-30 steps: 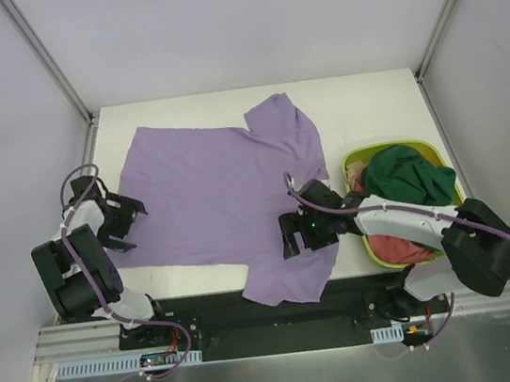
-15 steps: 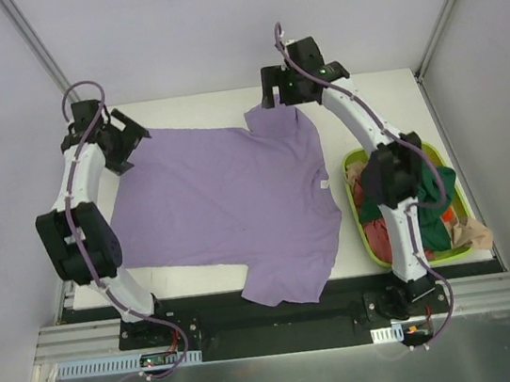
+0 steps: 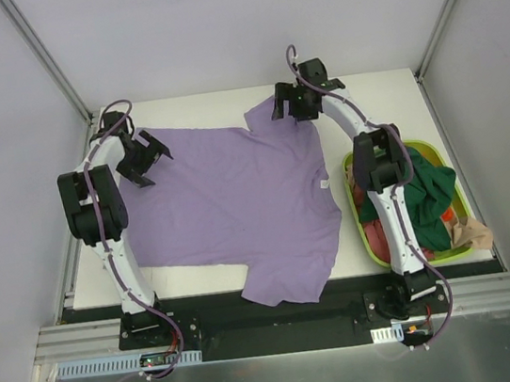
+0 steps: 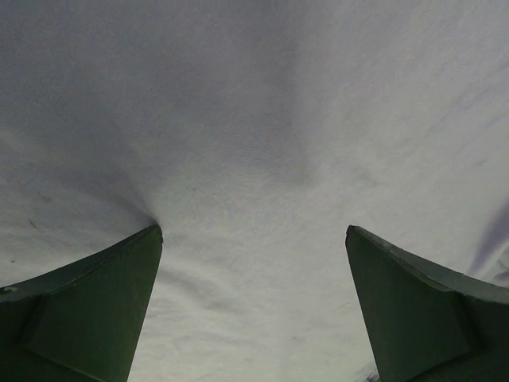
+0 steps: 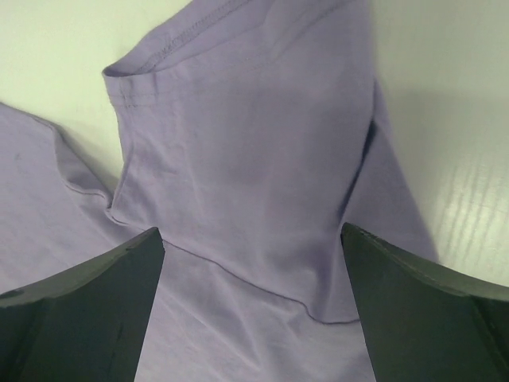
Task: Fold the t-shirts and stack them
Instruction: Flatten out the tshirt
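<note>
A lavender t-shirt lies spread flat on the white table, its near sleeve hanging over the front edge. My left gripper hovers open over the shirt's far left corner. In the left wrist view pale cloth fills the space between the fingers of that gripper. My right gripper is open above the folded far sleeve, which lies between the spread fingers of that gripper. A dark green t-shirt and a red-pink one lie in the basket.
A lime-green plastic basket stands at the table's right side, close to the shirt's right edge. A beige cloth hangs at its near right corner. Metal frame posts rise at the far corners, and bare table shows beside the sleeve.
Both arms have swung from the shirt's near half out to its far edge, then dropped closer to the cloth. Both grippers stayed open. The lavender shirt has not moved.
</note>
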You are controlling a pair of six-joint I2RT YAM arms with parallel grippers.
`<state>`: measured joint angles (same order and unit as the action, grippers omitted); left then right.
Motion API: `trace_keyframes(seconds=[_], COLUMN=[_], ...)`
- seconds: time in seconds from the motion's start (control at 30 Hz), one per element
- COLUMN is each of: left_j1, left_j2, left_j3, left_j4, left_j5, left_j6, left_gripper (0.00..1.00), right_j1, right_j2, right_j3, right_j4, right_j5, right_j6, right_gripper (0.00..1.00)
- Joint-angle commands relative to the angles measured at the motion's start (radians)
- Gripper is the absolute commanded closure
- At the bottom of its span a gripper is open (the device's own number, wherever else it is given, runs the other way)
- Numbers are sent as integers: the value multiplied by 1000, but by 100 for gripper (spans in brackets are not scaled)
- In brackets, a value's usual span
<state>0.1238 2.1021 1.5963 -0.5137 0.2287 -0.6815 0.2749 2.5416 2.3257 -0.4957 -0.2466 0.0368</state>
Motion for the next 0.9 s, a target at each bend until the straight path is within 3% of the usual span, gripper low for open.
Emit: trace_keyframes(seconds=[0.0, 0.27, 0.47, 0.87], left_j1=[-4, 0, 20, 20], left_j2=[-4, -14, -34, -2], left_j3=[24, -12, -44, -12], left_j4=[-11, -12, -16, -12], left_j5=[-28, -55, -66, 4], left_j6=[25, 16, 16, 30], left_gripper=[1, 1, 1, 1], right_j1=[10, -46, -75, -101], right_j2=[37, 65, 62, 172], right_j3=[27, 24, 24, 153], right_j4=[8, -24, -52, 120], right_j5=[43, 61, 173, 4], right_j6=[32, 170, 235, 307], right_gripper=[4, 4, 4, 4])
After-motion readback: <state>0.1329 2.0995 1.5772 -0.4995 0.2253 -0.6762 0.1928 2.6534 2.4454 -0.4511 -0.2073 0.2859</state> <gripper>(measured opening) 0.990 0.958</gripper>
